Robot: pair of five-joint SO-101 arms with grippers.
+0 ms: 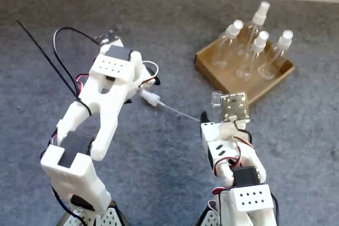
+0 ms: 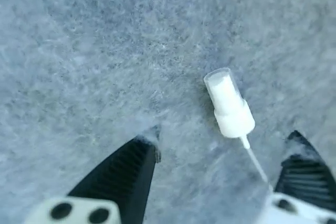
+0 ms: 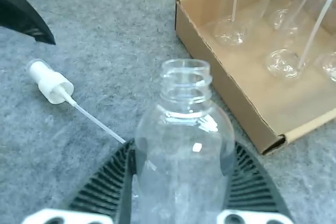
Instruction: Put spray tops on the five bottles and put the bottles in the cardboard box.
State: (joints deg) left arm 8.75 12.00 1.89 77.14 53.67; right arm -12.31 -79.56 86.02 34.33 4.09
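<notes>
Right wrist view: a clear bottle (image 3: 184,108) with a bare, open neck stands upright, grasped between the black ribbed fingers of the right end effector (image 3: 181,148). It is near the front corner of the cardboard box (image 3: 220,82) but outside it. A loose white spray top (image 3: 50,82) lies on its side on the grey carpeted worktop (image 1: 169,35). Its thin dip tube runs toward the held bottle. From the left wrist view, the left end effector (image 2: 224,139) hangs released right over that spray top, one black finger on either side and neither touching it. In the high view, four capped bottles (image 1: 254,51) stand together inside the box, well apart from the left arm
</notes>
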